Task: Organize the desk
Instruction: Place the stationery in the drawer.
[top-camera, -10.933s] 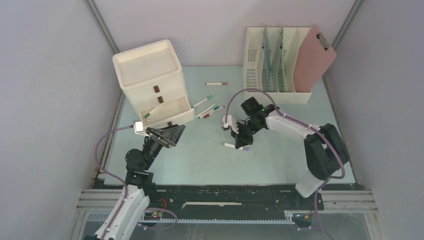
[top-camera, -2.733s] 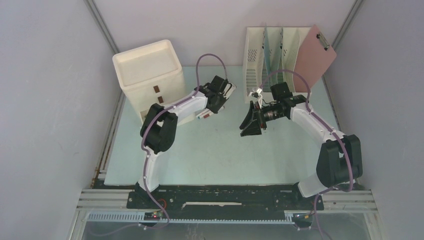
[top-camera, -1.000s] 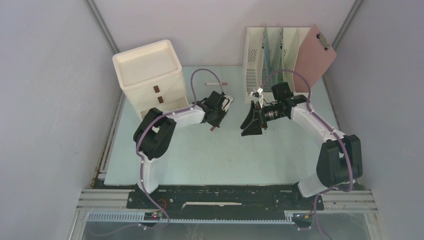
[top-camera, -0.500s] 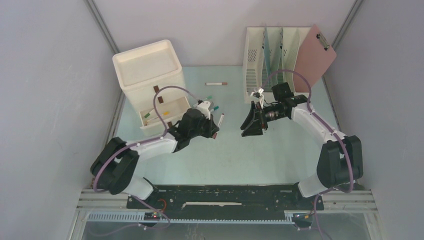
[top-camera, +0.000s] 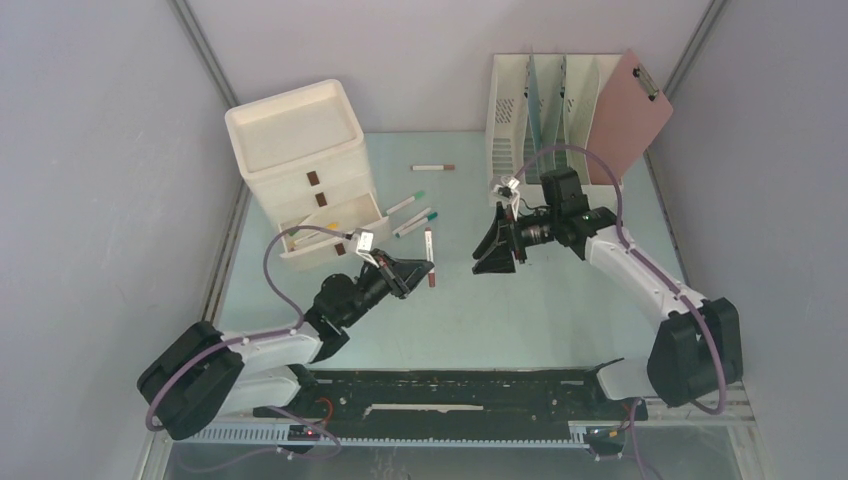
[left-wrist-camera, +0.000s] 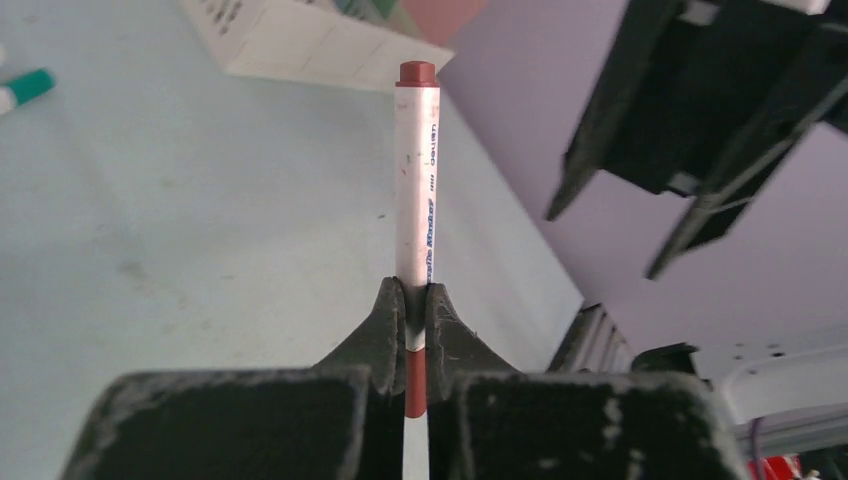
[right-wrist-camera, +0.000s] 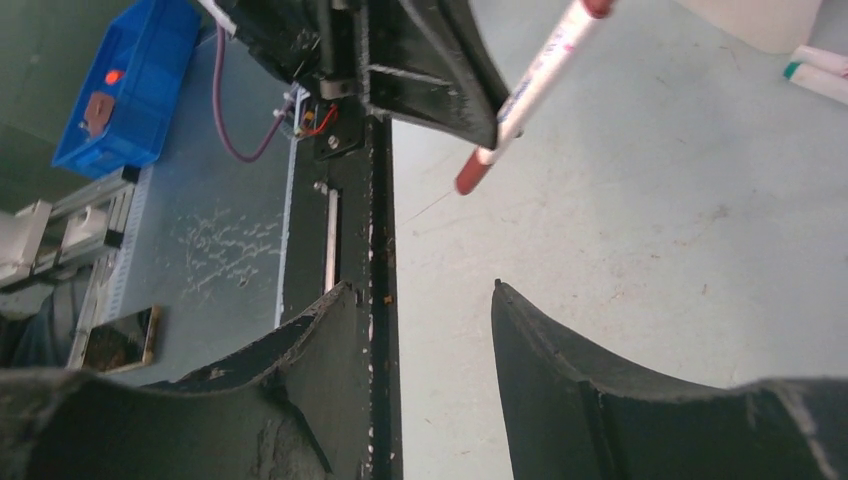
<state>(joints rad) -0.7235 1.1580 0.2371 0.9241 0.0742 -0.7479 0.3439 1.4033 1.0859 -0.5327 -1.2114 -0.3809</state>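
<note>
The desk (top-camera: 560, 320) spreads beneath my arms, with the cream drawer unit (top-camera: 300, 150) at its far left. My right gripper (top-camera: 487, 252) hangs part-open and empty. My left gripper (left-wrist-camera: 412, 300) pinches a maroon-capped marker (left-wrist-camera: 416, 180); only that wrist view shows the barrel's print.

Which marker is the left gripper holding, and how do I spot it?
On the mint-green desk, look in front of the cream drawer unit, where the left gripper is shut on a white marker with reddish-brown ends. The green-capped markers and the other brown-capped marker lie loose; only this one is clamped.
</note>
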